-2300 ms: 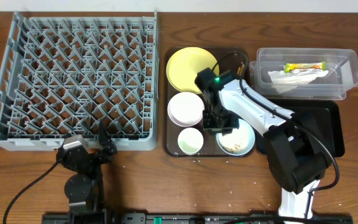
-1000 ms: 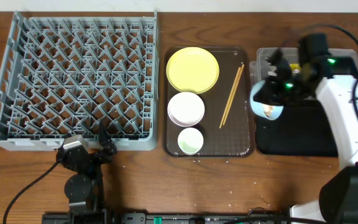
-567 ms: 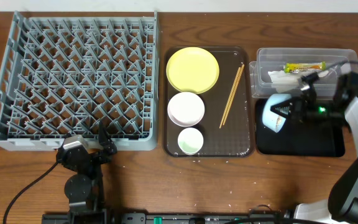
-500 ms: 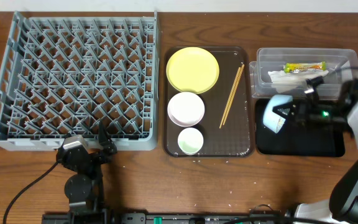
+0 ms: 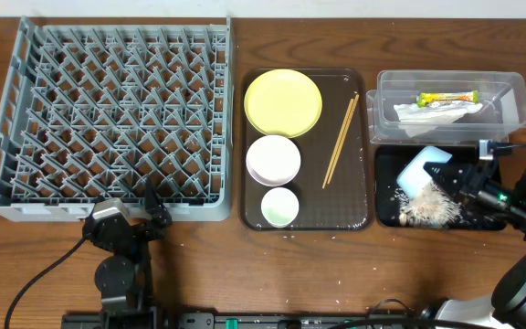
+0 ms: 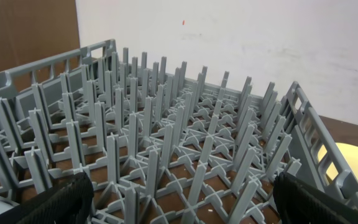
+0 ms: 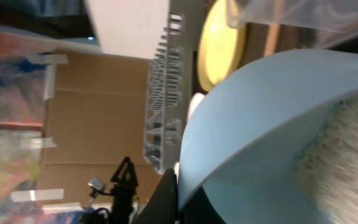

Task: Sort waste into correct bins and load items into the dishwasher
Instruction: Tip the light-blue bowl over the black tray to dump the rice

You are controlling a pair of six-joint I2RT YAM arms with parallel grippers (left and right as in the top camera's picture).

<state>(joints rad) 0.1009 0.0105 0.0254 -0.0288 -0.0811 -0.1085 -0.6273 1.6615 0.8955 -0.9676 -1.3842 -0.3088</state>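
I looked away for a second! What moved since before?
The right gripper lifted the light blue bowl off the brown tray, carried it right and tipped it; rice scraps now pour into the black tray. The yellow plate, white bowl, cup, dish rack and left gripper stayed put.

Overhead: right gripper [image 5: 447, 175] blurred, a fingertip showing in front of light blue bowl [image 5: 418, 167]; right arm cut off by right edge. Rice scraps [image 5: 426, 208] are a blurred smear, grains too small to tell apart, covering part of black tray [image 5: 383, 170].

Right wrist: bowl fills lower right of frame, cut off right and bottom, leaves most of yellow plate [image 7: 221, 43] in view; two dark fingers show.

Left wrist: left gripper [image 6: 185, 205] cut off by bottom edge, only finger ends [image 6: 67, 198] show. Dish rack [image 6: 166, 143] cut off left.
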